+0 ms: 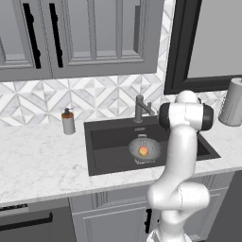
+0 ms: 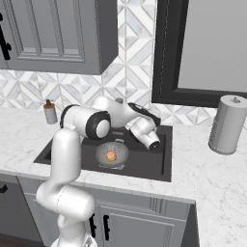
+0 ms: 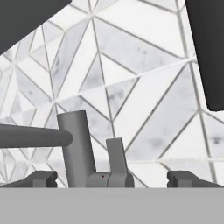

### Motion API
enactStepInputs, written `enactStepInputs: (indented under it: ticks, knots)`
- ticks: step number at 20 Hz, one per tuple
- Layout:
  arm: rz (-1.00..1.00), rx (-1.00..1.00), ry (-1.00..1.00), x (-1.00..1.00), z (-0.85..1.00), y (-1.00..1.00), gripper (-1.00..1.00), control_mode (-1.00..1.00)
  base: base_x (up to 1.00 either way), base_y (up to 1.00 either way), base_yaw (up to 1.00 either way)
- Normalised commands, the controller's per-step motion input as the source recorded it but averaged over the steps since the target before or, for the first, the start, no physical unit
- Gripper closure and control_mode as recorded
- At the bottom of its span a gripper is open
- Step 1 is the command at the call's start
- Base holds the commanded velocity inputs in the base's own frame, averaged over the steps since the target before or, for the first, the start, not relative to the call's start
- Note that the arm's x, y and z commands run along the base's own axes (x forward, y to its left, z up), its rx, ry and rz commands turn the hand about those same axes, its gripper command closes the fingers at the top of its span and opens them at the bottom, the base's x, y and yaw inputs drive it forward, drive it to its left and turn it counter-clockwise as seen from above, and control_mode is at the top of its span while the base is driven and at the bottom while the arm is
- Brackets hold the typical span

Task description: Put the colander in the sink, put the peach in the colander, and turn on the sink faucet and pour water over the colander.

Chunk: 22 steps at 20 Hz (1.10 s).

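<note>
The colander point(image 1: 144, 150) sits on the floor of the sink point(image 1: 106, 156), near the middle of the basin, and the peach point(image 1: 143, 151) lies inside it, a small orange spot in the grey bowl. So the first two parts of the job look done. What is left, as far as I can judge, is the water: no stream runs from the faucet point(image 1: 140, 108), which stands at the back edge of the sink, just behind the colander.

In the hand view the faucet's post point(image 3: 78, 148) rises close in front, its spout reaching off to the left, and a small lever point(image 3: 116, 155) stands just beside the post. The pincer point(image 3: 111, 179) is spread wide, its two dark tips well apart and holding nothing, with the lever between them but not yet touched.

Further out, a soap bottle point(image 1: 68, 121) stands on the marble surface point(image 1: 42, 160) left of the sink, and a paper towel roll point(image 2: 226, 124) stands to the right
</note>
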Motion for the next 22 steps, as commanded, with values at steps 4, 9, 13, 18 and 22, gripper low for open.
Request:
enactStepInputs:
  ticks: [4,9,13,18,22]
  knots:
    - [-0.01,0.00,0.00,0.09,0.00,0.18,-1.00,-1.00,0.00,0.00,0.00]
    - [-0.03,0.00,0.00,0.14,0.00,0.06,-1.00,-1.00,0.00,0.00,0.00]
    - [-0.06,0.00,0.00,0.18,0.00,0.00,-1.00,-1.00,0.00,0.00,0.00]
    - [-0.05,0.00,0.00,0.11,0.00,0.01,-1.00,-1.00,0.00,0.00,0.00]
    - [-0.03,0.00,0.00,0.09,0.00,0.04,-1.00,-1.00,0.00,0.00,0.00]
